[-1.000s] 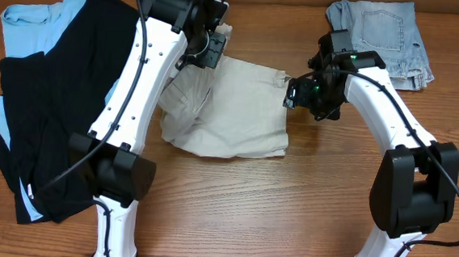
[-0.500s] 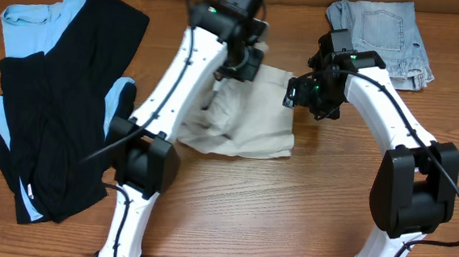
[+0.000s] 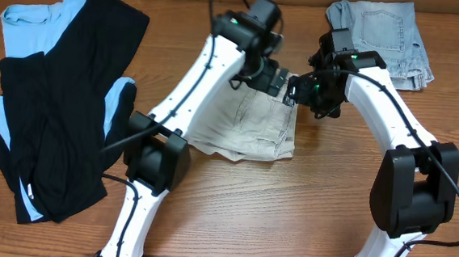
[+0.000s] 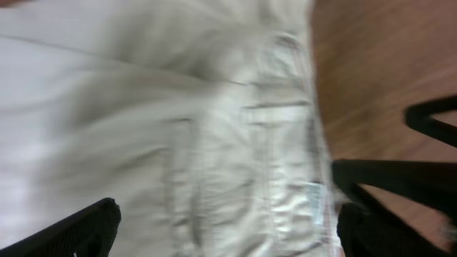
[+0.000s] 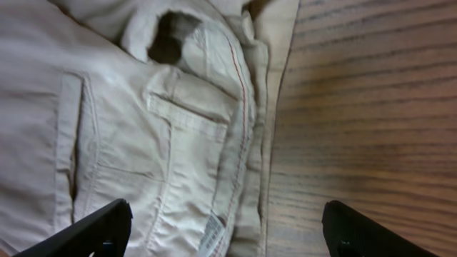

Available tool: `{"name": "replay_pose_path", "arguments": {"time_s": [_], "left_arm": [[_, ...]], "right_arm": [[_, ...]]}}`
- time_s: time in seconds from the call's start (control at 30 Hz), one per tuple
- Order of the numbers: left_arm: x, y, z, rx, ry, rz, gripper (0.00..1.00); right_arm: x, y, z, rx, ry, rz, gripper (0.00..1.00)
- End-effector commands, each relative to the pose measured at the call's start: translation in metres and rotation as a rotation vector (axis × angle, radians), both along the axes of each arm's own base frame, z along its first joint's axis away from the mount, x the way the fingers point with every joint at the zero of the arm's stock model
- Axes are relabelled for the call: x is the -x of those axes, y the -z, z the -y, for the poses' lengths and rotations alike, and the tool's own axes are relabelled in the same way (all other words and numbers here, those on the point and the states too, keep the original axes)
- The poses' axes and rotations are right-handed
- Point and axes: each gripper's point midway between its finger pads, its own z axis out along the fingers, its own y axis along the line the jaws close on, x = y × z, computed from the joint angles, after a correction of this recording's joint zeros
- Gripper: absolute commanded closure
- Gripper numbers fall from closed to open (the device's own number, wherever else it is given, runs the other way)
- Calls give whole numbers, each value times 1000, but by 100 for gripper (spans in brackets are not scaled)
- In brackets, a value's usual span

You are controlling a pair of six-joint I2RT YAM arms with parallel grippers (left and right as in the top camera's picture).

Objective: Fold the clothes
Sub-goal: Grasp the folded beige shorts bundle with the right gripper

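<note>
On the wooden table (image 3: 304,223) the khaki shorts (image 3: 245,130) are lying mid-table, seemingly folded in half. The left gripper (image 4: 225,193) and right gripper (image 5: 225,207) are hovering wide open, gripping nothing. More folding is likely waiting.

The khaki shorts (image 3: 246,126) at the middle of the counter (image 3: 288,222) are a plain pale beige, with their seams stitched in the same tone. A thin reddish line runs along the waistband (image 5: 239,107), and the small label (image 5: 212,232) is white with faint grey print. The counter is mid-brown wood with darker grain streaks. At the far right lie faded blue denim shorts (image 3: 382,34). At the left, a plain black garment (image 3: 61,100) covers a light blue garment (image 3: 31,17). The left arm (image 3: 192,85) and right arm (image 3: 385,99) are white with black joints and small green lights.
</note>
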Motion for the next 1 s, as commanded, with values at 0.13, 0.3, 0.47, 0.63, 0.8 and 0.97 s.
{"name": "replay_pose_path", "arguments": {"time_s": [0.13, 0.3, 0.47, 0.63, 0.8, 0.97], "left_arm": [[-27, -67, -91, 29, -191, 87, 0], [-32, -77, -134, 16, -250, 91, 0], [-34, -71, -163, -13, -266, 75, 0], [-32, -69, -173, -20, -283, 56, 0], [-23, -66, -177, -56, -243, 35, 0], [-17, -64, -184, -98, -248, 16, 0]], "right_arm": [[-2, -6, -6, -26, -13, 44, 7], [6, 13, -10, -52, -26, 20, 6], [14, 37, -15, -87, -34, 5, 6], [16, 54, -19, -112, -40, 5, 7], [15, 70, -30, -112, -112, 18, 9], [19, 88, -52, -110, -169, 12, 11]]}}
